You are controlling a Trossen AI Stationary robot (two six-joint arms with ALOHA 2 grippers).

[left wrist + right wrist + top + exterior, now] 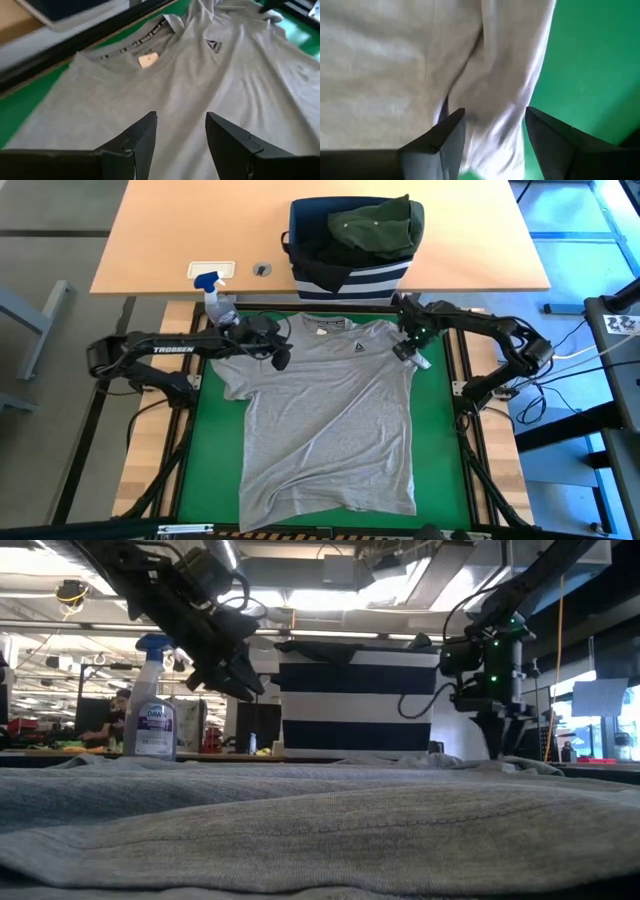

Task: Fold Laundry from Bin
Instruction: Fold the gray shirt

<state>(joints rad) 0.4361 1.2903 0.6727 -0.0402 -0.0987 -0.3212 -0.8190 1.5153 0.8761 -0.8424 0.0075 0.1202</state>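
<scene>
1. A light grey T-shirt (pixel 325 415) is lying spread flat, front up, on a green mat (pixel 440 450), its collar pointing toward the bin (pixel 350 272).
2. The bin, navy with white stripes, is standing just beyond the T-shirt's collar on a pale wooden tabletop (pixel 180 230), with a dark olive green garment (pixel 378 228) draping over its rim.
3. The left gripper (pixel 281 358) is hovering above the T-shirt near the collar, its fingers (pixel 142 135) standing apart and holding nothing.
4. The right gripper (pixel 408 348) is sitting at the T-shirt's sleeve on the side away from the spray bottle (pixel 218 298), fingers (pixel 452 132) straddling the sleeve's edge with a gap between them.
5. Beyond the T-shirt, the low view is showing a workshop room with ceiling lights and a person at a distant bench.
</scene>
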